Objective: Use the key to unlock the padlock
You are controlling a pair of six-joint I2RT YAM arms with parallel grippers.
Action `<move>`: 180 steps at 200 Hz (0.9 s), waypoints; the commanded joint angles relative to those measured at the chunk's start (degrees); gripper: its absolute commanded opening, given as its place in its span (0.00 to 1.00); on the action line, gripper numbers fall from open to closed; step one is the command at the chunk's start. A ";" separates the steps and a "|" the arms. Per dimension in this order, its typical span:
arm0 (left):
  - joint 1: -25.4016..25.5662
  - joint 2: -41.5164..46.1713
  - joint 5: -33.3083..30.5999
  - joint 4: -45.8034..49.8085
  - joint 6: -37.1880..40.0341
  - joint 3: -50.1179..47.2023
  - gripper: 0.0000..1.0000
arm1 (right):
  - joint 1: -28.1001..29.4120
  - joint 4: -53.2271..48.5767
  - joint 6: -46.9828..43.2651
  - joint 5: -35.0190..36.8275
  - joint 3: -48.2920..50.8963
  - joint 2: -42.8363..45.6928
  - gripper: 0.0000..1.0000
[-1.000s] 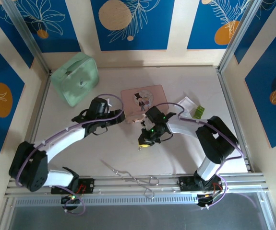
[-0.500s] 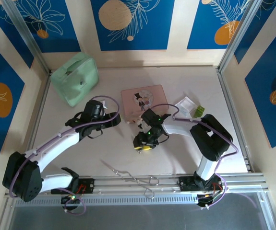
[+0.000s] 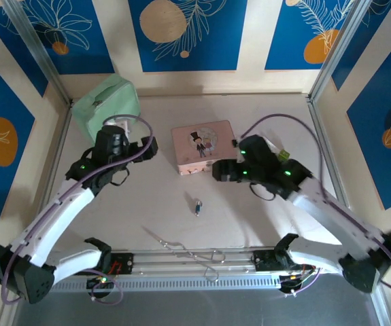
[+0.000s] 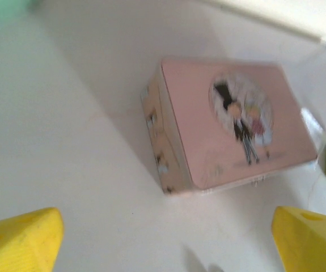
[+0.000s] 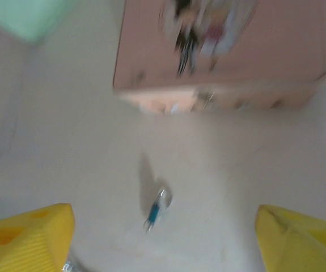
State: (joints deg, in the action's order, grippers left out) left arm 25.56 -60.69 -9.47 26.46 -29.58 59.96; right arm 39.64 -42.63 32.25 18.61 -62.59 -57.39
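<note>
Padlock (image 3: pixel 197 205) loose on desk (image 3: pixel 270 210), nothing touching it. Left gripper (image 4: pixel 165 241), right gripper (image 5: pixel 164 238): jaws wide open, empty. Step: back away from lock. Next: arms to rest, lock stays put.

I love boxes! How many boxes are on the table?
2. The pink picture tin sits mid-table; the mint-green case sits in the far left corner. I spot no others.

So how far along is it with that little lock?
The handling looks finished: the padlock lies loose on the table, too small to tell whether it is open. Nothing is in hand; the left gripper and right gripper are both open and empty. Probably left: just moving the arms back to rest.
</note>
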 commanded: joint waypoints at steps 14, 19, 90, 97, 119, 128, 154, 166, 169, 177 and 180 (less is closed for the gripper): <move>-0.78 0.99 -20.42 -10.42 15.93 -6.69 0.99 | -2.11 9.26 -8.44 17.83 11.06 9.80 0.99; -0.86 0.59 -23.03 -13.39 17.84 -8.67 0.99 | -2.41 15.04 -12.26 18.58 14.81 11.69 1.00; -11.16 -18.94 -31.29 -50.26 27.78 -25.69 0.99 | -28.63 43.23 -14.74 27.01 34.31 3.73 0.99; -11.49 -20.85 -29.12 -53.46 30.09 -26.99 0.99 | -31.19 44.56 -11.75 27.52 35.17 1.39 0.99; -11.44 -25.10 -24.91 -64.33 33.79 -31.04 1.00 | -36.19 55.60 -11.36 21.46 37.92 -7.21 0.99; -12.37 -25.34 -20.57 -72.30 35.66 -34.52 1.00 | -36.22 61.13 -14.60 20.92 38.50 -11.92 0.99; -15.52 -25.41 -12.96 -78.15 32.78 -38.64 1.00 | -36.50 70.52 -21.85 12.05 36.55 -18.58 0.99; -17.39 -26.86 -7.52 -79.95 32.12 -38.86 1.00 | -37.24 80.27 -23.30 4.71 38.99 -20.21 0.99; -17.95 -27.23 -6.22 -79.50 31.93 -38.99 0.99 | -37.79 81.28 -22.63 2.42 39.33 -20.83 0.99; -18.18 -30.12 -5.47 -85.64 33.09 -40.06 1.00 | -39.01 86.43 -23.21 -3.94 40.22 -23.45 0.99; -18.18 -30.60 -5.57 -87.41 33.25 -40.50 0.99 | -39.22 88.01 -23.35 -5.19 40.40 -25.45 0.99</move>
State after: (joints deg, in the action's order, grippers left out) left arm 9.37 -87.55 -24.12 -45.71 2.94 21.63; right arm 2.61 23.46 13.08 30.48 -24.21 -77.84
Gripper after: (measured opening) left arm 0.995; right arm 0.991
